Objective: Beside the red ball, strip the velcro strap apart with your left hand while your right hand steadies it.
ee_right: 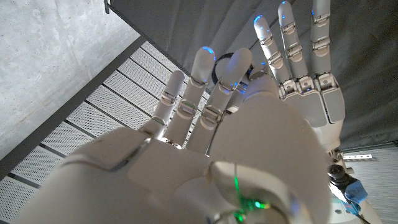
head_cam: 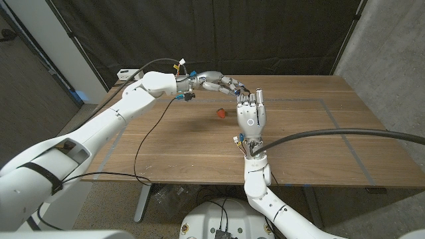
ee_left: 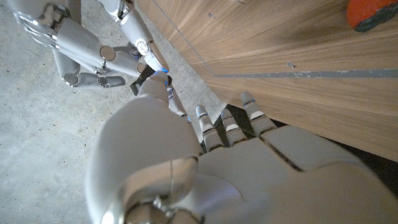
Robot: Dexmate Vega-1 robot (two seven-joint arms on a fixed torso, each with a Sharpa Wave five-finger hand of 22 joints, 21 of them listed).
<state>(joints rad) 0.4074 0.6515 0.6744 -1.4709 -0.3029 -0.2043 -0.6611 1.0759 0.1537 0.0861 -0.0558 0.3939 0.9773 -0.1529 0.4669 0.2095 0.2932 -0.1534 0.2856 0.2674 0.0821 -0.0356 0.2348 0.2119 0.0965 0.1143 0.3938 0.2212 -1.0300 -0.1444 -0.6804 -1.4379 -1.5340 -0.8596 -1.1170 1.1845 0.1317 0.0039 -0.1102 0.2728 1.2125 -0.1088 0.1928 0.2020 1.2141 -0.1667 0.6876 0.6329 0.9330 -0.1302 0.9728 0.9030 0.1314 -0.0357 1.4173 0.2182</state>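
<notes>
Head view: wooden table (head_cam: pixel 312 143) with taped lines, black curtain behind, grey concrete wall to the right. Red ball (head_cam: pixel 221 113) lies mid-table. Left hand (head_cam: pixel 229 86) and right hand (head_cam: pixel 252 114) meet raised just beside the ball, on its right; right hand's fingers upright, something dark between the two hands, blurred. Left wrist view: velcro strap (ee_left: pixel 142 77) pinched between fingertips of both hands, above the table edge, ball at the frame's corner. Right wrist view: strap as a dark loop at the right fingertips, left hand's other fingers spread beyond.
</notes>
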